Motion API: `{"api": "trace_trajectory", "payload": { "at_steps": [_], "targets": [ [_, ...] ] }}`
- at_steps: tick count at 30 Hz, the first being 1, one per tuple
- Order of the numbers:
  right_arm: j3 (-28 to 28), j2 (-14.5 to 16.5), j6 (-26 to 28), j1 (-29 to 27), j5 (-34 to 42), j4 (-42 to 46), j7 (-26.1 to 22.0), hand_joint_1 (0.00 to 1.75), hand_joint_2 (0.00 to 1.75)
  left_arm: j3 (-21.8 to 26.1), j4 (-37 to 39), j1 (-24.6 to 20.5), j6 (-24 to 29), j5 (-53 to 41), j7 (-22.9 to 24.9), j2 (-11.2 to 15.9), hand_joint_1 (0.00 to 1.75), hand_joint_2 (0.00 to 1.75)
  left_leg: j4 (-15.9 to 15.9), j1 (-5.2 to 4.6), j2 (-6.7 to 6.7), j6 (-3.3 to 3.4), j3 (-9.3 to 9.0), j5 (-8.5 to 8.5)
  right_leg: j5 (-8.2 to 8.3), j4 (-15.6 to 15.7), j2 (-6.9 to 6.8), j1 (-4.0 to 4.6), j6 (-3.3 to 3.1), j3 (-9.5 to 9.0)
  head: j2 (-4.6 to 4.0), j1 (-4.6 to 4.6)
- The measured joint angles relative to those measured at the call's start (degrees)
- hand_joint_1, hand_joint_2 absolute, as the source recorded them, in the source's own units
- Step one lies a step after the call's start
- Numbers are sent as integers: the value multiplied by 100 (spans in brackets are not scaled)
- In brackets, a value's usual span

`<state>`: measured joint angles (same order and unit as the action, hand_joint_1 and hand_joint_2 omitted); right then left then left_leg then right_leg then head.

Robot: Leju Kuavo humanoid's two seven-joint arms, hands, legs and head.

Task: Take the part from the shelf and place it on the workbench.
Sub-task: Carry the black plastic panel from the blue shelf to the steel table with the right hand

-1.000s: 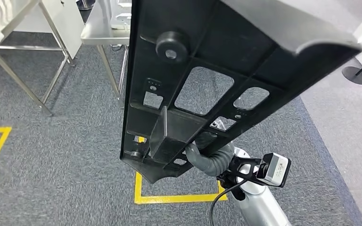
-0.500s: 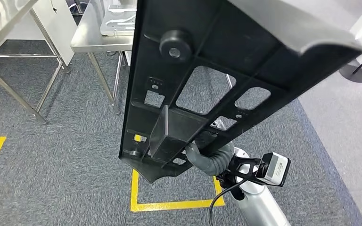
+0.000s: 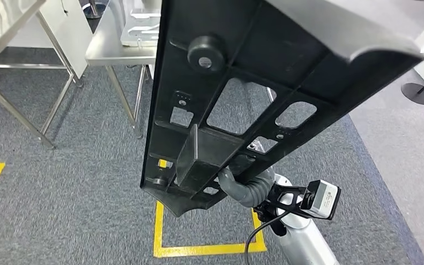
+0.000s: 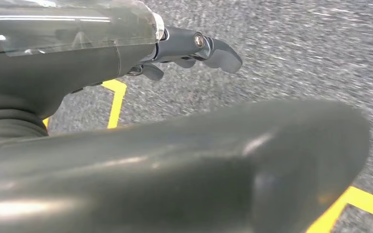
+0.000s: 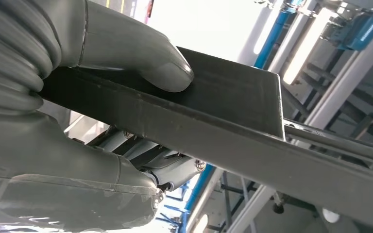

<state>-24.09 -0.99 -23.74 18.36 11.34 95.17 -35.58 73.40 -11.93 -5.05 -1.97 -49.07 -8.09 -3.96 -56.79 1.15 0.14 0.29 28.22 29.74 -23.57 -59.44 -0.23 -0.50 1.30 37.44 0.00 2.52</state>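
Observation:
A long black plastic part (image 3: 243,72) with cut-out windows and a round knob rises steeply across the head view. My right hand (image 3: 248,185) grips its lower end from underneath. In the right wrist view the thumb (image 5: 141,63) presses on the part's flat edge (image 5: 233,126), with the darker fingers under it. The steel workbench (image 3: 107,49) stands ahead at the upper left, partly hidden behind the part. My left hand (image 4: 126,97) hangs over the grey carpet, its fingers (image 4: 209,48) apart and holding nothing.
A white tray (image 3: 141,27) lies on the workbench. A second steel table frame (image 3: 11,33) stands at the far left. Yellow tape (image 3: 210,248) marks a square on the carpet below me. A round stand base (image 3: 419,93) sits at the right.
The whole floor scene has shifted as the camera moved: the workbench and yellow square lie slightly differently in the picture. The part stays in my right hand at the same tilt.

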Motion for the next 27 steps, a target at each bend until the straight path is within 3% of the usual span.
{"api": "trace_trajectory", "payload": {
  "at_steps": [3,5,7,9,11,12,14,16,19,21,24,25,26,27],
  "targets": [
    [7,-1,2,-5,-1,12,2,150,175,0,0,-12,0,-7,0,0,0,0,-25,-5,25,-118,-96,41,-58,129,16,37,-126,-104,-1,2],
    [9,1,1,0,-1,20,4,150,175,-1,0,-28,-1,-5,-1,-4,0,0,-288,6,31,-168,-40,40,-110,168,28,27,-210,-239,0,1],
    [9,7,0,0,-1,24,7,150,175,-1,0,-37,0,-4,-2,-8,0,0,-923,19,25,-189,314,180,-196,191,28,31,-277,-366,0,1],
    [9,12,0,-16,0,24,9,150,175,0,0,-15,3,-2,-4,-7,0,0,-1554,14,22,-194,798,474,-298,192,47,50,-310,-471,0,2],
    [9,12,1,-36,0,24,10,150,175,2,0,8,4,0,-6,-7,0,0,-1622,6,21,-184,1055,574,-415,192,73,73,-315,-616,0,2],
    [9,12,1,-41,0,24,10,150,175,2,0,13,3,0,-7,-7,0,0,-1393,2,21,-166,1061,441,-481,192,81,85,-312,-706,0,2],
    [9,12,3,-45,0,22,10,150,175,3,0,24,1,1,-10,-1,0,0,-716,-30,15,-97,963,-144,-621,187,84,106,-295,-887,0,1],
    [9,13,3,-51,-4,19,15,150,175,4,1,32,-2,4,-13,4,0,0,-310,-82,7,-22,890,-528,-730,200,100,111,-244,-975,-1,3],
    [14,14,4,-52,-5,23,25,150,175,8,2,31,-3,17,-21,6,0,0,-196,-87,-8,73,772,-533,-748,110,110,107,-141,-1017,-1,4],
    [20,13,3,-33,-2,28,24,150,175,8,2,20,-7,22,-25,2,0,0,-130,-62,-17,132,630,-479,-768,-257,96,93,-83,-866,-1,4],
    [30,13,8,-25,-3,29,25,150,175,9,2,9,-9,24,-26,0,0,0,-94,-51,-22,159,465,-352,-1098,-1208,82,27,18,-167,-1,4],
    [35,13,10,-30,-2,29,26,150,175,9,2,13,-9,24,-26,-1,0,0,-93,-48,-26,153,403,-296,-1204,-1383,78,3,46,39,-1,4],
    [40,12,11,-33,-2,28,31,150,175,9,2,17,-10,25,-26,-1,0,0,-93,-43,-32,143,327,-232,-1224,-1393,70,-17,69,168,0,4],
    [46,12,11,-33,-2,28,38,150,175,9,2,19,-11,25,-26,-3,0,0,-93,-35,-38,126,234,-162,-1110,-1215,59,-33,83,206,0,4]
  ]
}}
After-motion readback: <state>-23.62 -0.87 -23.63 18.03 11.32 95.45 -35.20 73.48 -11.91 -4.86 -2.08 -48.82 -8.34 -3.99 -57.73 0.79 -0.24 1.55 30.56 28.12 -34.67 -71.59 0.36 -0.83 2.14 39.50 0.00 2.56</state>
